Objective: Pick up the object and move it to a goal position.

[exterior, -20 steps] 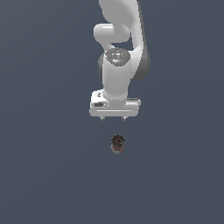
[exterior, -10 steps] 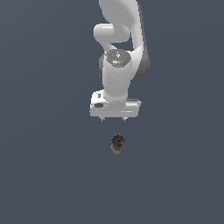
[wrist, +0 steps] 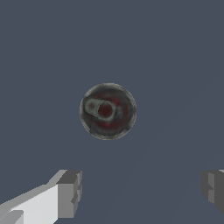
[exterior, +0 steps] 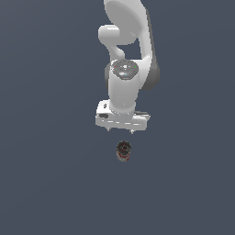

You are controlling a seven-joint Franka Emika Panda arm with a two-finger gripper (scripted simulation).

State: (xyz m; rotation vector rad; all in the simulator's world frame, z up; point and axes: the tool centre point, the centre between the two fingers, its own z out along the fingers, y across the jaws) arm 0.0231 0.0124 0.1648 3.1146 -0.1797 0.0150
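Note:
The object is a small tin can (exterior: 123, 151) standing upright on the flat grey surface, with a dark ribbed top and a red-and-white label. In the wrist view the can (wrist: 107, 111) shows from straight above, its round lid with a pull tab. My gripper (exterior: 120, 130) hangs a short way above the surface, just behind the can in the exterior view, apart from it. It is open: two fingertips (wrist: 70, 193) stand wide apart with nothing between them, the can lying beyond the gap.
A plain grey floor (exterior: 50, 174) spreads all around with no other objects. The white arm (exterior: 126, 55) rises behind the gripper toward the top of the exterior view.
The gripper has sunk slightly toward the surface and closer to the can. The can has not moved.

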